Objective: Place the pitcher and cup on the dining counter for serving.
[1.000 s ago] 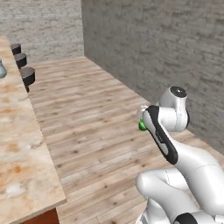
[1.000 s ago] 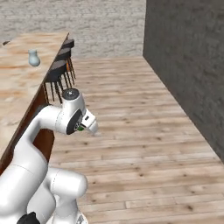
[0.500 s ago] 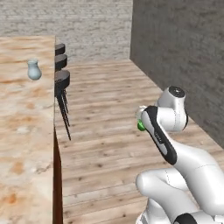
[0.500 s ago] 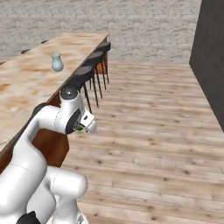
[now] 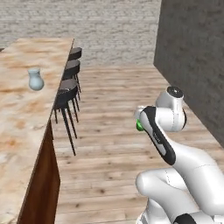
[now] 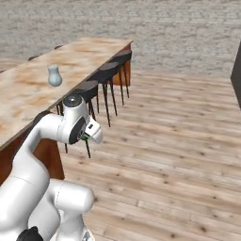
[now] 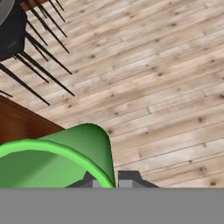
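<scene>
The pale blue-grey pitcher [image 5: 36, 79] [image 6: 54, 76] stands upright on the long marbled dining counter [image 5: 17, 118] [image 6: 28, 94], well away from the arm. The bright green cup [image 7: 65, 157] fills the lower left of the hand view, with my gripper [image 7: 111, 180] shut on its rim. From the left base view the cup [image 5: 139, 125] shows as a green patch beside the folded arm, and the right base view gives a sliver of green [image 6: 84, 137] under the hand. The cup hangs over the wooden floor, to the right of the counter.
Several black round stools [image 5: 68, 89] [image 6: 106, 75] line the counter's near side, their thin legs [image 7: 39, 65] showing at the top left of the hand view. A dark grey wall [image 5: 192, 61] stands on the right. Wooden floor [image 6: 179, 155] stretches ahead.
The whole scene has shifted as the base turned, bringing the counter, pitcher and stools further into view. The arm keeps its folded pose with the cup held.
</scene>
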